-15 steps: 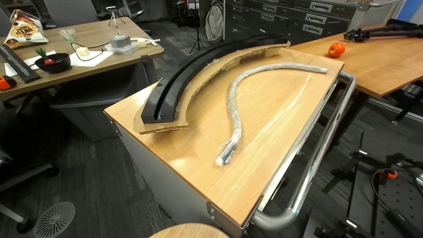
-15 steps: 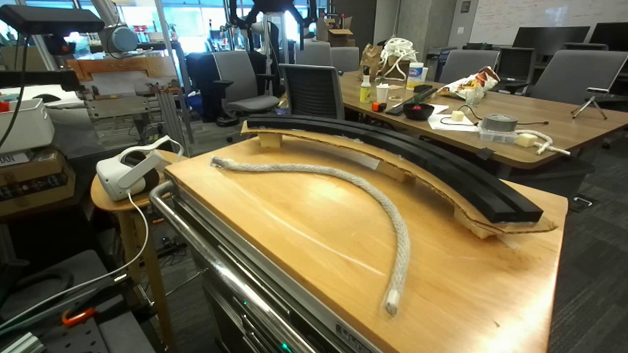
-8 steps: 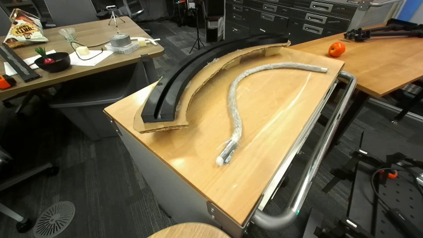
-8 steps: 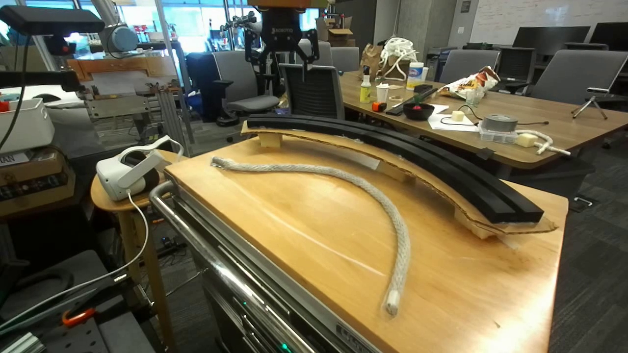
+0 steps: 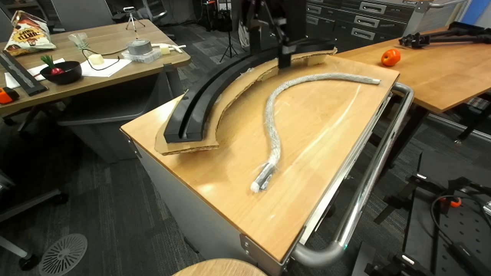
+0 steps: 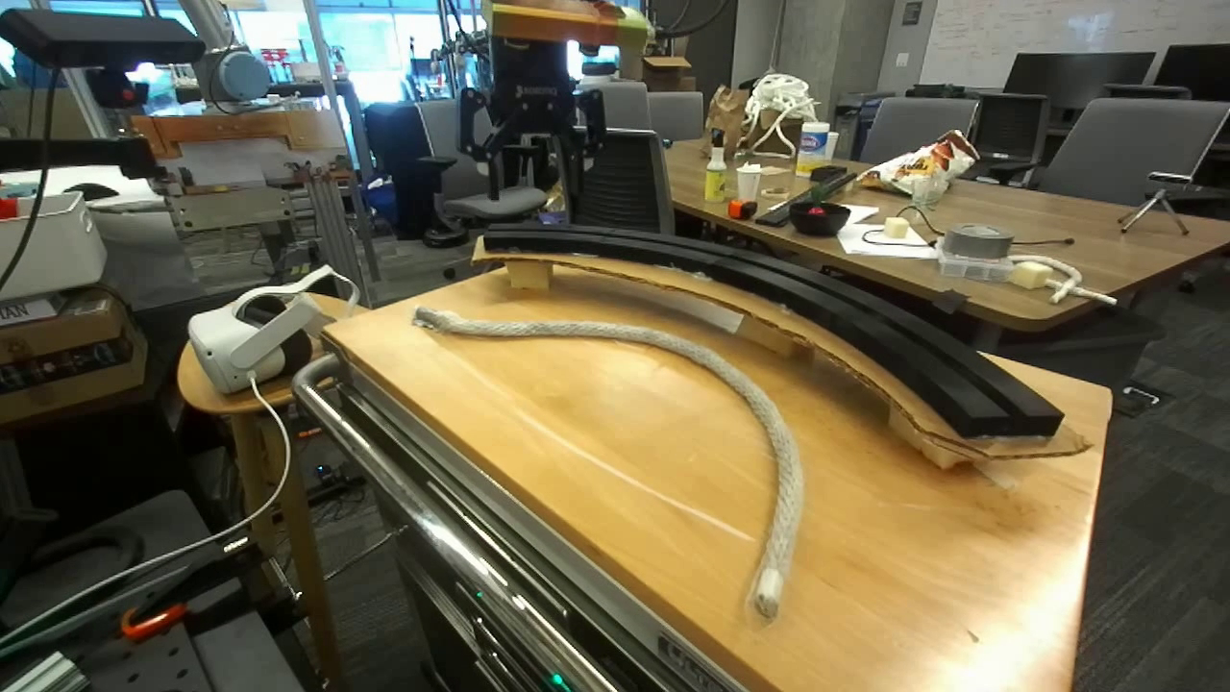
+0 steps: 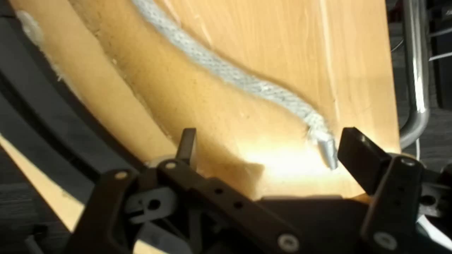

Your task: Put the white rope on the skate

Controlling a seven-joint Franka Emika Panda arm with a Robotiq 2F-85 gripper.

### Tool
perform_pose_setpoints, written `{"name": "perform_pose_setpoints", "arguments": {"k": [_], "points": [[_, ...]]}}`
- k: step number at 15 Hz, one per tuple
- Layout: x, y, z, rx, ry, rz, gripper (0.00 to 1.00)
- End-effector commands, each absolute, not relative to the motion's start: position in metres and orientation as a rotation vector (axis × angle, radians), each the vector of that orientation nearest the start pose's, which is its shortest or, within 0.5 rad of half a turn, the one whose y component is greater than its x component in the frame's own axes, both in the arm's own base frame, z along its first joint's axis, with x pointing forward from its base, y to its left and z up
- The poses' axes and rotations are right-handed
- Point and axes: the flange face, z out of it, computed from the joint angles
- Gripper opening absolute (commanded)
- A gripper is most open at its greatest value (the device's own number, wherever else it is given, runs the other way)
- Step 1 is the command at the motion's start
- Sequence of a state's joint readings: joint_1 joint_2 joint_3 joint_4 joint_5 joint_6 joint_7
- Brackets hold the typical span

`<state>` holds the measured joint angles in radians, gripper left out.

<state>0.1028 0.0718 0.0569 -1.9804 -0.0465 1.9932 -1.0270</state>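
On the desk (image 5: 303,130), in an exterior view, the rope (image 5: 271,115) lies between the skate (image 5: 215,92) and the edge by the rail (image 5: 370,180), open wood along both flanks. In an exterior view, the hand (image 6: 533,187) hangs in the air, apart from the rope. In the wrist view its fingers (image 7: 363,158) stand wide, the rope's silvery end showing between them near the rail-side tip.

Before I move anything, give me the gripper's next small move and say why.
Probably shift the open gripper slightly toward the chrome rail to centre its jaws on the silver-grey end of the white rope. In the wrist view that end shows between the fingers but close to one of them, and the rope lies ungripped on the tabletop, off the skate.
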Motion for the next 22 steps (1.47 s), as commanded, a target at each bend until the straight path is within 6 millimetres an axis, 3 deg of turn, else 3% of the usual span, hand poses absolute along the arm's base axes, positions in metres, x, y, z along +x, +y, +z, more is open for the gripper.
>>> {"name": "perform_pose_setpoints", "arguments": {"k": [1, 2, 3, 6, 11, 16, 20, 22], "points": [[0.496, 0.058, 0.411, -2.415, -2.043, 0.141, 1.00], [0.485, 0.048, 0.405, -2.338, -2.067, 0.101, 1.00], [0.517, 0.064, 0.406, -2.428, -1.969, 0.172, 1.00], [0.493, 0.048, 0.397, -2.357, -2.031, 0.166, 1.00], [0.495, 0.090, 0.372, -2.345, -2.130, 0.196, 1.00], [0.481, 0.140, 0.346, -2.205, -2.301, 0.247, 1.00], [0.471, 0.150, 0.331, -2.087, -2.327, 0.244, 1.00], [0.473, 0.151, 0.329, -2.113, -2.304, 0.290, 1.00]]}}
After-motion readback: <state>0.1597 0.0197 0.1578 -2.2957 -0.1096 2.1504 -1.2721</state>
